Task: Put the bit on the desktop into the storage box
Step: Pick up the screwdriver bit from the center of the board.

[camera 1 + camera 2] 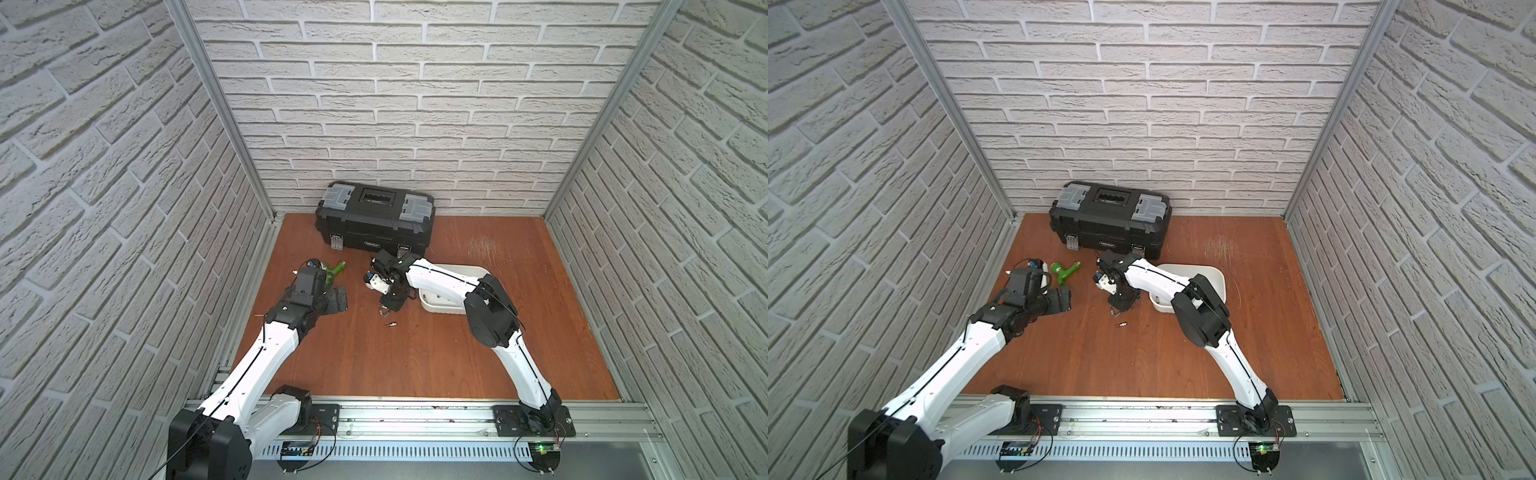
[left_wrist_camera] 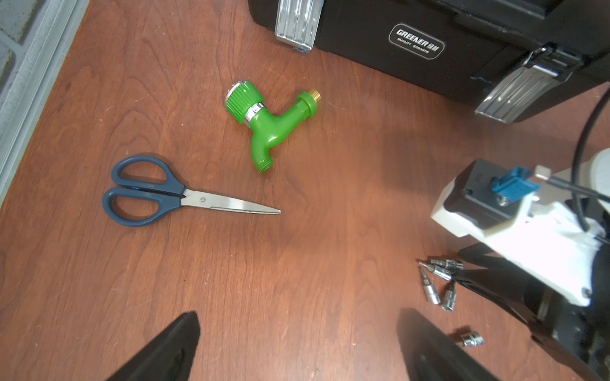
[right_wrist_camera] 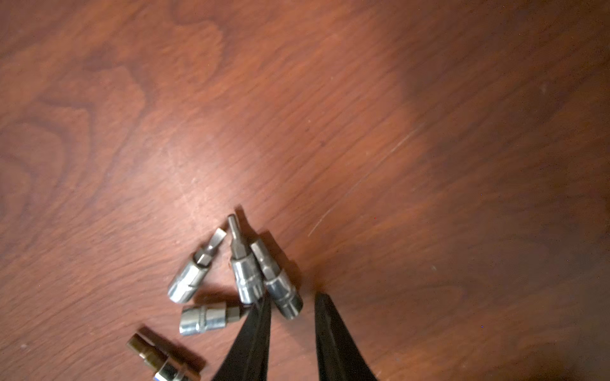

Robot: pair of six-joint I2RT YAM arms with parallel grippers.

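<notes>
Two black fingers (image 3: pixel 330 336) of the right gripper (image 3: pixel 292 298) rise from the bottom edge of the right wrist view, just right of centre, with their tips down at the desktop (image 3: pixel 363 115). They stand a little apart and are not clamped. One silver bit (image 3: pixel 275 280) lies between them, next to the finger on the left of the frame, and a thin gap separates it from the other finger. A hex-tipped bit (image 3: pixel 242 264) lies against its left side. A flat-tipped bit (image 3: pixel 198 267) and a stubby bit (image 3: pixel 208 318) lie just beside these, and a brassy bit (image 3: pixel 158 359) sits at the lower left edge. All rest on reddish-brown wood grain.

In both top views this cluster (image 1: pixel 384 309) lies at mid-frame, under the wrist of the right arm (image 1: pixel 440 278). The white storage box (image 1: pixel 432 307) sits just to its right, partly hidden by that arm. A black toolbox (image 1: pixel 374 220) stands above, against the back wall.

In the left wrist view the left gripper (image 2: pixel 300 315) is spread wide at the bottom edge, holding nothing. Blue-handled scissors (image 2: pixel 165 194) lie at centre left, with a green tap (image 2: pixel 274 125) above them
</notes>
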